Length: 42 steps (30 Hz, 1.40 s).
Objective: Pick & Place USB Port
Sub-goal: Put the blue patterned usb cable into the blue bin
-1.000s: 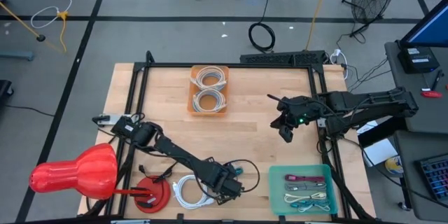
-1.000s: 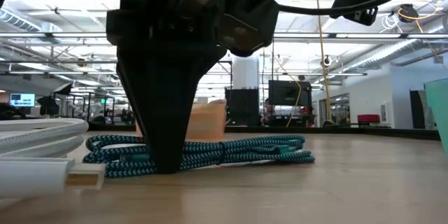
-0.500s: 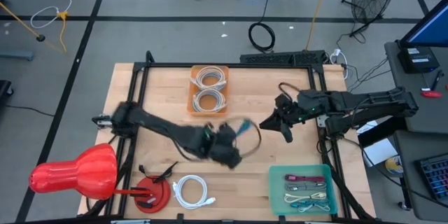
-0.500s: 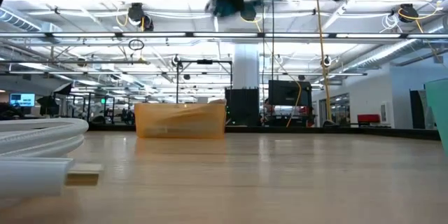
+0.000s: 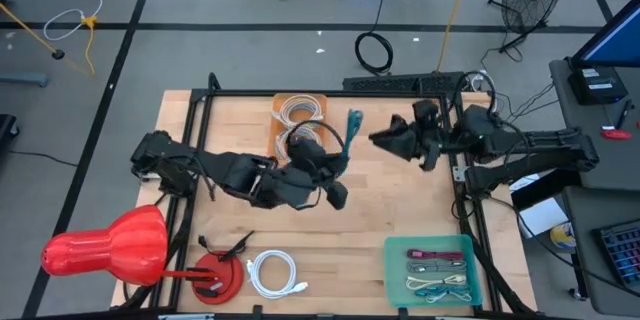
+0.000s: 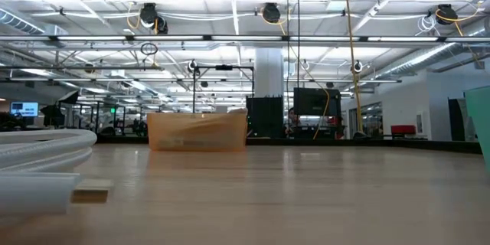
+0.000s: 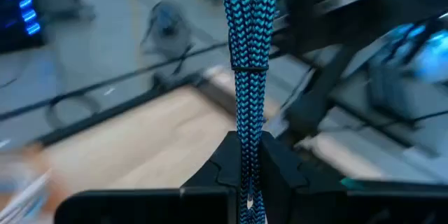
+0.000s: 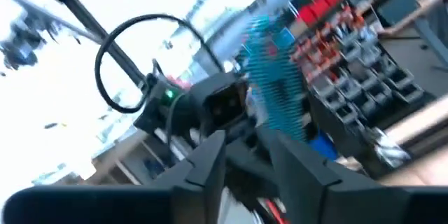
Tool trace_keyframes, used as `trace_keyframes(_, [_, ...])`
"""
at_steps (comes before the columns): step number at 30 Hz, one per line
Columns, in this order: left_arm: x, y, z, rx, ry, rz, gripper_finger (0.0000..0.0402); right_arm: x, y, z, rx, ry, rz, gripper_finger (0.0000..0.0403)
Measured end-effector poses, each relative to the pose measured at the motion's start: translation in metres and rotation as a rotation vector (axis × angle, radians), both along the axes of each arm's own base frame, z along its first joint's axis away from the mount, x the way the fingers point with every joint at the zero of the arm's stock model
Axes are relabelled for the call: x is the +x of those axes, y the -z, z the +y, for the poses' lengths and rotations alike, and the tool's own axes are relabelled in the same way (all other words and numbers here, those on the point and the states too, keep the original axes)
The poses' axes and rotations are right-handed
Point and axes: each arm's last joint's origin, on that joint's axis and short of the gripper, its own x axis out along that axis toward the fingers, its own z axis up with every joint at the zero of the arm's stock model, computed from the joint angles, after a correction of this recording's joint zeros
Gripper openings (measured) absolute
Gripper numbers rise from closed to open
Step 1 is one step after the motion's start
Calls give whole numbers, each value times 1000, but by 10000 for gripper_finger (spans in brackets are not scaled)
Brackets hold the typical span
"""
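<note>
Between left hand (image 7: 246,182) fingers: teal cable (image 7: 246,56), pinched.

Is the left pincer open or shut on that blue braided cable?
Shut on it. The left wrist view shows the left pincer with both fingers pressed against the blue braided cable, which rises straight from between them.

Two black jointed arms; the left pincer (image 7: 248,175) has matte black, seemingly angular fingers.
</note>
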Motion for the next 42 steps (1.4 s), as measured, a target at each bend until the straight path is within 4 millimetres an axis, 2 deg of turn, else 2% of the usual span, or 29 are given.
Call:
trace_keyframes(4, [7,-14,7,26,50,-98,23,5,-8,-7,14,-24,-123,141])
trace_keyframes(10, [16,-12,19,19,88,-105,23,11,-6,-8,5,-62,-132,172])
trace_keyframes(19, [18,-16,24,16,121,-134,22,13,-5,-8,-30,-50,-128,170])
trace_keyframes(25, [15,-16,14,18,126,-128,22,13,-4,-7,-46,-76,-119,169])
trace_keyframes(34, [2,-28,3,1,149,-173,22,13,-3,-7,-50,-73,-111,169])
trace_keyframes(42, [9,-25,9,-42,198,-178,22,13,-3,-7,-56,-70,-110,169])
